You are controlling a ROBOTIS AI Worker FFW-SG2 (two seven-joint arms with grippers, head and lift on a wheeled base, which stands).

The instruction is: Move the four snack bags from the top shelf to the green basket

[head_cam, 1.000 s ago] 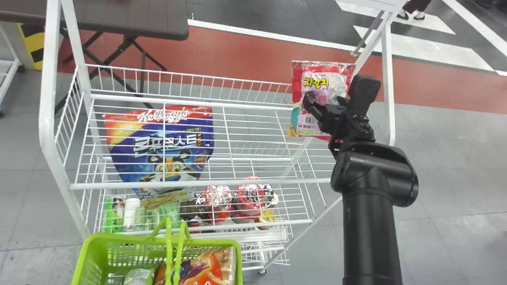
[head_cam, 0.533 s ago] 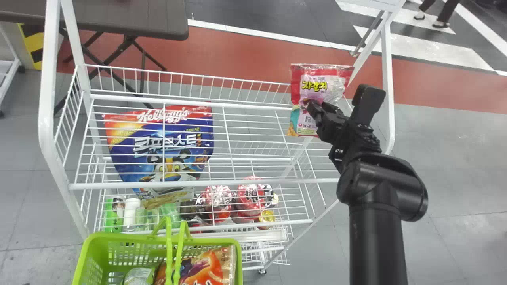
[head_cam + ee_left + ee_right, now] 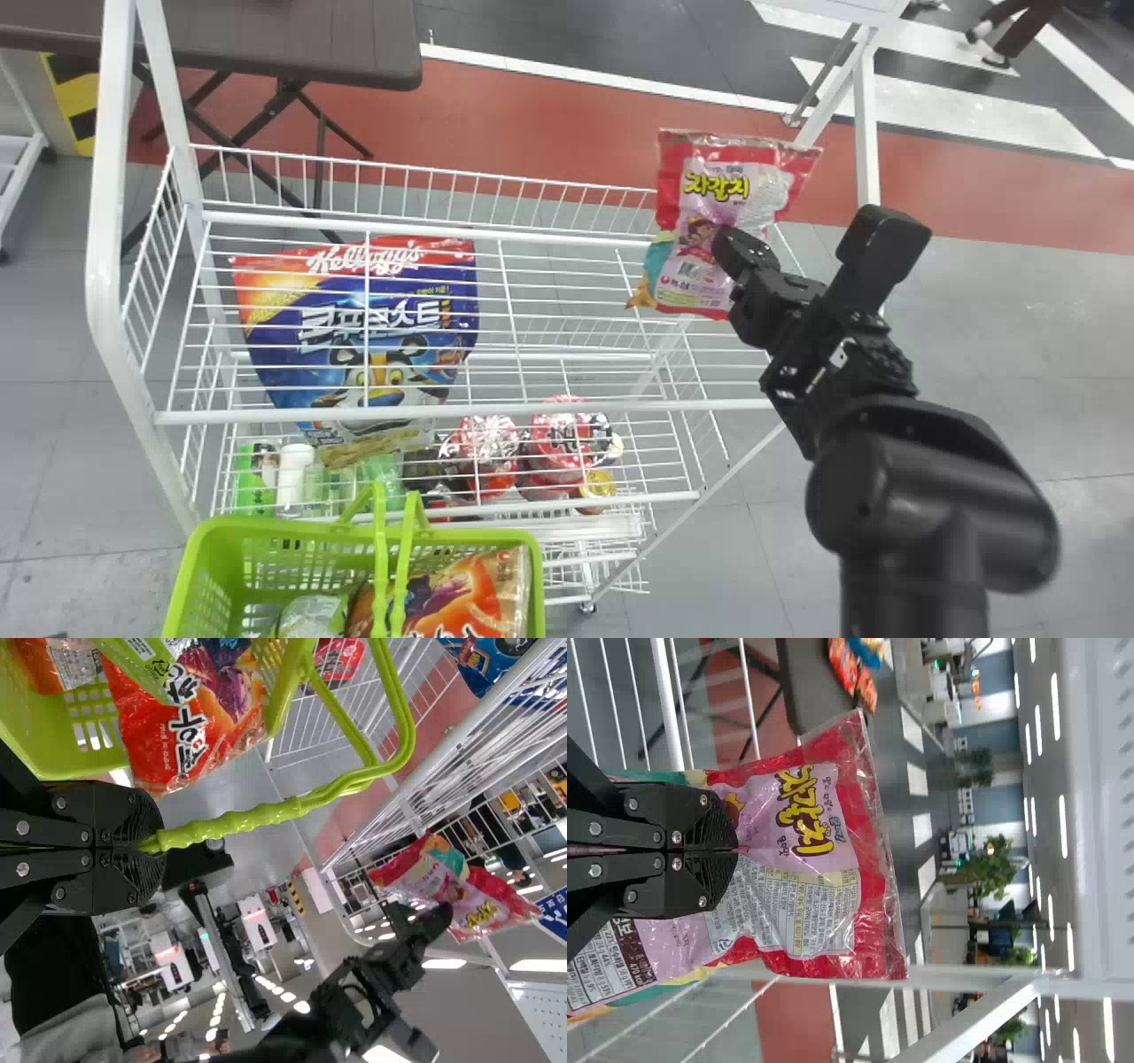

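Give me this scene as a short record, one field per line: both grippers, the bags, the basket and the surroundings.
Right gripper: closed on pink snack bag
Pink bag's place: rack's right end, head view
Left gripper: closed on basket handle
Green basket: holds orange bag, among others
Behind rack wires: blue bag
Beyond rack: dark table

One basket (image 3: 210,558) with two handles (image 3: 379,567) and at least three bags (image 3: 190,735) in it. One pink bag (image 3: 713,190). One blue bag (image 3: 310,328). At least two red tubs (image 3: 558,440), one yellow tub (image 3: 598,484) and one white bottle (image 3: 293,470). One counter (image 3: 292,44) with at least two packets (image 3: 843,666).
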